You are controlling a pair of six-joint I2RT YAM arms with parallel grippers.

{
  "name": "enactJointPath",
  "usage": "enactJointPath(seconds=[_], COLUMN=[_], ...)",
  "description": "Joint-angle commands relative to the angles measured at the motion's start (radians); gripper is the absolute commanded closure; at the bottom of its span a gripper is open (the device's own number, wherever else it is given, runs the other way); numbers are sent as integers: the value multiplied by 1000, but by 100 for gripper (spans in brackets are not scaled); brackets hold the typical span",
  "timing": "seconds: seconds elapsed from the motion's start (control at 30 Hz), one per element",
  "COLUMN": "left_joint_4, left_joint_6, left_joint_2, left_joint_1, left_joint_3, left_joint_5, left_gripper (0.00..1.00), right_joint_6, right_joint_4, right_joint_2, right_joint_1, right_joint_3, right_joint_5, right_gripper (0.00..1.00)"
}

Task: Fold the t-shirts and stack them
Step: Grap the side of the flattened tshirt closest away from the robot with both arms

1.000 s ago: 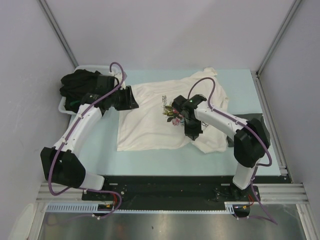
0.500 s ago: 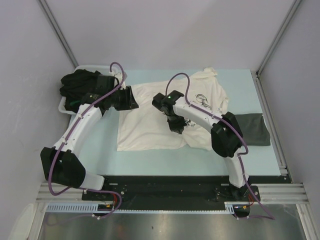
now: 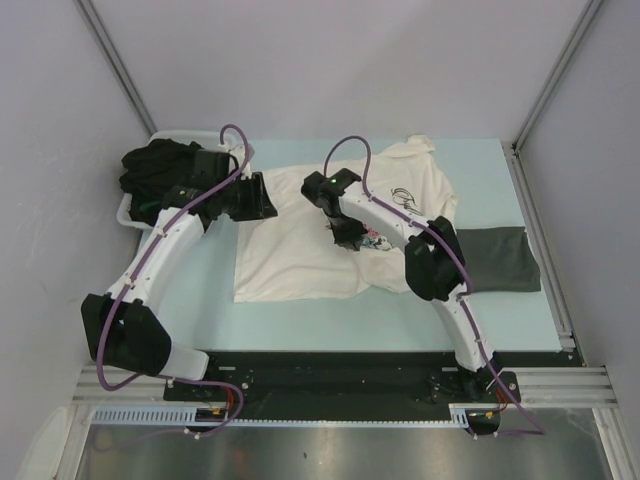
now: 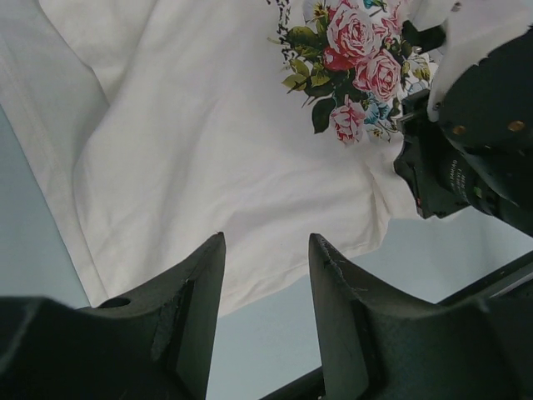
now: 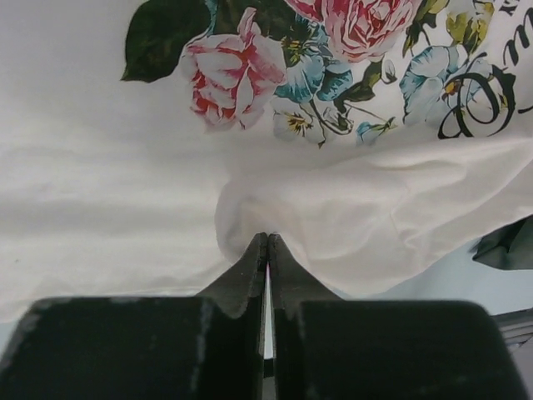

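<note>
Table (image 3: 200, 285) seen from above. The cream tee (image 3: 290, 250) is spread across the middle of the table, rumpled along its far and right edges. A grey tee (image 3: 505, 258) lies flat just beside it at the right. Black tees (image 3: 155, 172) are heaped in the tub (image 3: 125, 213) at the far left.

The right gripper (image 5: 267, 242) is set low over the centre of the cream tee. Its fingers (image 5: 250, 267) are pressed together on a small pucker of cloth, just below the rose print (image 5: 350, 25). In the right wrist view, a rounded flap is seen overlapping a lower layer. The left gripper (image 4: 266, 250) hangs above the tee's left part. Its fingers (image 4: 196, 292) are spread and nothing is held.

Judged risks:
- **Slipping pinch.** Only a thin fold appears to be caught, so it may slip out under any pull and the flap would drop crooked.
- **Dragged lower layer.** The lower layer is not pinned by the left gripper, so the whole tee may be dragged and bunched.
- **Trapped creases.** The rumpled far edge may be trapped inside the fold as creases.
- **Disturbed grey tee.** The grey tee may be disturbed by the right arm passing over it.
</note>
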Motion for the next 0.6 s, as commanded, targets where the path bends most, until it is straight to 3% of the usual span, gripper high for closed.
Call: enactJointPath(seconds=[0.0, 0.13, 0.47, 0.57], left_joint_4=[6, 7, 15, 17], left_joint_6=[26, 26, 23, 20], left_joint_2=[-5, -2, 12, 16], left_joint_1=[-6, -5, -6, -5], left_joint_3=[39, 39, 39, 41], left_joint_5=[21, 24, 34, 39], left_gripper=[50, 50, 49, 50], right_joint_6=[-18, 17, 218, 243], right_joint_4=[-71, -89, 1, 20], right_joint_2=[26, -55, -413, -467], right_joint_1=[-16, -32, -32, -10], right_joint_3=[-2, -46, -471, -519], right_joint_5=[31, 68, -11, -29], right_gripper=[88, 75, 71, 70])
